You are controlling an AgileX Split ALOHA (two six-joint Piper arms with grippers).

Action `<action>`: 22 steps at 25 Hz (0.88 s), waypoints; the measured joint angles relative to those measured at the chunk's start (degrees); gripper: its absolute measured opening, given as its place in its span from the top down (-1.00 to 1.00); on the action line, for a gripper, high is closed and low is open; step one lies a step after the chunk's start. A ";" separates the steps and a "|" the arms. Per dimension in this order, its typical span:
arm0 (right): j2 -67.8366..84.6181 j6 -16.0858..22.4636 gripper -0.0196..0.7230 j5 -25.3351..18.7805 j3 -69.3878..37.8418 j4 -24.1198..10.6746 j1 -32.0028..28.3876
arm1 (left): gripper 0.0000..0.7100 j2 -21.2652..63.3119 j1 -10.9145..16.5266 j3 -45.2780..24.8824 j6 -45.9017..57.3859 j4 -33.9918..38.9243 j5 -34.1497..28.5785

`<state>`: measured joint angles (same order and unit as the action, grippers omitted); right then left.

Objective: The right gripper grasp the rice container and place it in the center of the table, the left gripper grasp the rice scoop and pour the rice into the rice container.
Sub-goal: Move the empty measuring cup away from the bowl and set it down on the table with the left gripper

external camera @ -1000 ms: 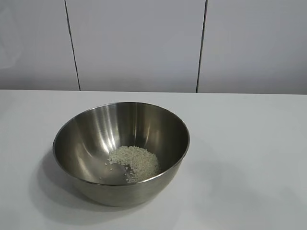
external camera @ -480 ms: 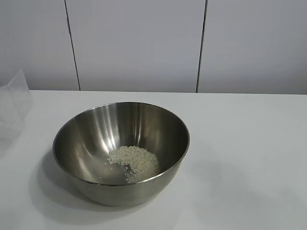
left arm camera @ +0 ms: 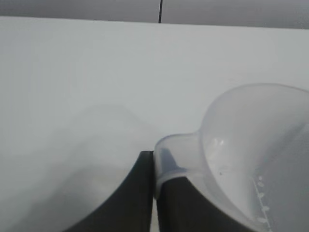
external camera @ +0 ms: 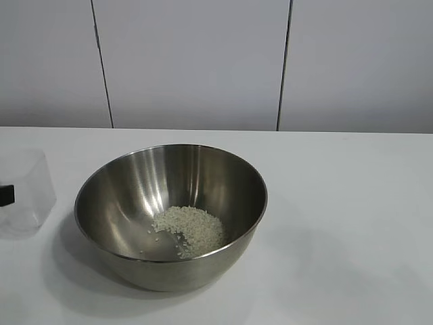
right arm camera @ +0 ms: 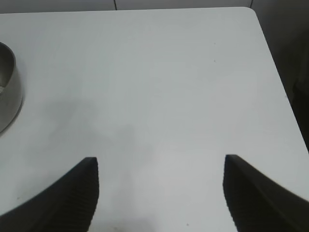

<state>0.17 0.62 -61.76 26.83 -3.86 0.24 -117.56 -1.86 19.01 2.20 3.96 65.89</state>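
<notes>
The rice container [external camera: 128,186], a big steel bowl, stands in the middle of the table [external camera: 345,203] with a small heap of rice [external camera: 191,228] in its bottom. Left of it, at the view's edge, is the rice scoop [external camera: 27,193], a cloudy plastic cup, upright and apart from the bowl. In the left wrist view my left gripper [left arm camera: 154,162] is shut on the short handle on the side of the rice scoop [left arm camera: 241,145], which still has a few grains of rice in it. One black fingertip [external camera: 5,194] shows beside the cup. My right gripper [right arm camera: 161,166] hangs open over bare table, right of the bowl's rim [right arm camera: 9,92].
A grey panelled wall [external camera: 196,61] runs behind the table. The right wrist view shows the table's far corner and side edge [right arm camera: 270,58], with a dark drop beyond it.
The scoop came into the exterior view from the left edge, first high and tilted, now lower, upright and closer to the bowl. Bowl, rice and right gripper have not moved.
</notes>
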 joint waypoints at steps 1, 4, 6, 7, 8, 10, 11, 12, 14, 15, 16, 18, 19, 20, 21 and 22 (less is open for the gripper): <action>0.00 0.00 -0.39 0.00 0.00 0.00 0.00 | 0.81 0.00 0.00 0.00 0.00 -0.09 0.02; 0.00 0.00 -0.39 0.01 0.00 0.00 0.00 | 0.38 0.00 0.00 0.00 0.00 -0.20 0.26; 0.00 0.00 -0.39 0.01 0.00 0.00 0.00 | 0.05 0.00 0.00 -0.29 0.00 -0.22 0.26; 0.00 0.00 -0.39 0.01 0.00 0.00 0.00 | -0.03 0.00 0.00 -0.56 0.06 -0.27 0.26; 0.00 0.00 -0.39 0.01 0.00 0.00 0.00 | -0.10 0.00 0.00 -0.94 0.06 -0.27 0.26; 0.00 0.00 -0.39 0.01 0.00 0.00 0.00 | -0.16 0.13 0.00 -1.98 0.10 -0.27 0.26; 0.00 0.00 -0.39 0.01 0.00 0.00 0.00 | -0.18 0.40 0.00 -2.63 0.10 -0.27 0.21; 0.00 0.00 -0.39 0.01 0.00 0.00 0.00 | -0.18 0.97 0.00 -3.18 0.10 -0.27 0.21; 0.00 0.00 -0.39 0.01 0.00 0.00 0.00 | -0.19 2.56 0.27 -4.29 0.12 -0.27 0.11; 0.00 0.00 -0.39 0.01 0.00 0.00 0.00 | -0.19 3.62 0.49 -4.84 0.17 -0.27 0.11; 0.00 0.00 -0.39 0.01 0.00 0.00 0.00 | -0.19 4.67 0.71 -5.37 0.17 -0.34 0.16; 0.00 0.00 -0.39 0.01 0.00 0.00 0.00 | -0.19 6.50 0.94 -7.30 0.17 -0.62 0.28; 0.00 0.00 -0.39 0.01 0.00 0.00 0.00 | -0.19 7.35 0.94 -8.34 0.17 -1.08 0.28; 0.00 0.00 -0.39 0.01 0.00 0.00 0.00 | -0.18 8.12 0.94 -9.64 0.17 -2.03 0.28; 0.00 0.00 -0.39 0.01 0.00 0.00 0.00 | -0.18 8.68 0.94 -10.89 0.17 -3.15 0.28; 0.00 0.00 -0.39 0.01 0.00 0.00 0.00 | -0.18 9.27 0.94 -11.98 0.17 -5.06 0.28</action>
<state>0.17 0.62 -61.76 26.83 -3.86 0.24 -108.29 -0.92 7.03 2.37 -1.10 66.17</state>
